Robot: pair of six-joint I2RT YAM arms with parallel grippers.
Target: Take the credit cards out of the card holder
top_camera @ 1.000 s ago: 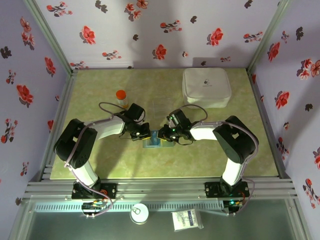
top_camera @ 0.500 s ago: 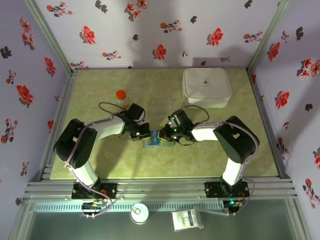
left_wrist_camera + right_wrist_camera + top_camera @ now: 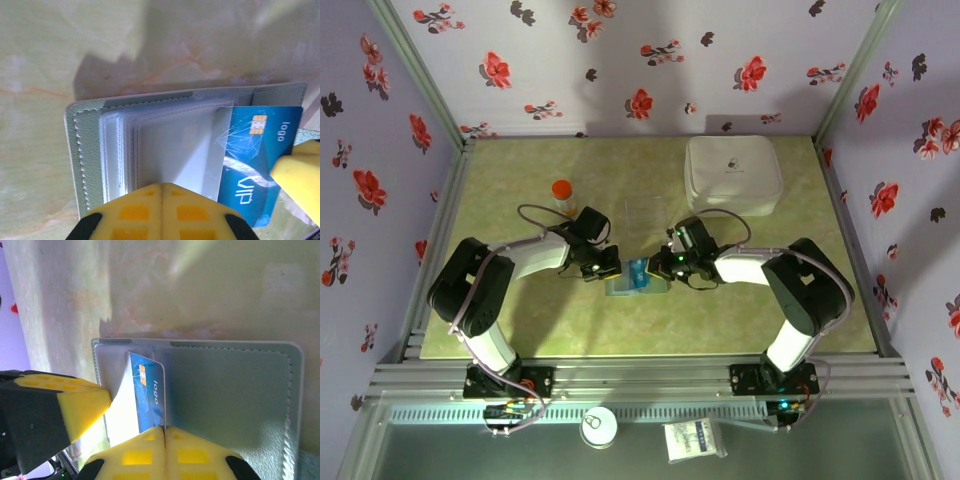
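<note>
The card holder is lying open on the table, midway between your two arms. Your left gripper is pinching the edge of its clear sleeves, jaws pressed together. Your right gripper is clamping narrowly on the blue credit card, which is sticking halfway out of a sleeve.

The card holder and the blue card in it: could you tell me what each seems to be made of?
The card holder looks like matte grey-green faux leather, going by its stitched border; it may be real leather. Its sleeves look like translucent, slightly glossy plastic. The blue card looks like smooth printed plastic with a gold chip.
</note>
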